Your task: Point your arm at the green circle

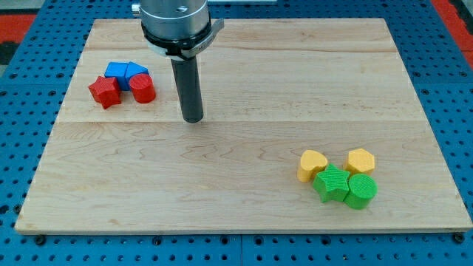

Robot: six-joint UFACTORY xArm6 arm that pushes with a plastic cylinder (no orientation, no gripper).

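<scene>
Green circle sits nearest, low at the view's right, touching the green star, yellow blocks behind | my tip — bare rod, nothing to open or grasp — rests upper-left beside the red cylinder, well apart | long diagonal needed — probably clear.

Pale wooden worktop of joined planks, evenly lit. A blue perforated surface borders all four edges. Beyond the far corners, a red patch, possibly matting, is only partly visible.
</scene>
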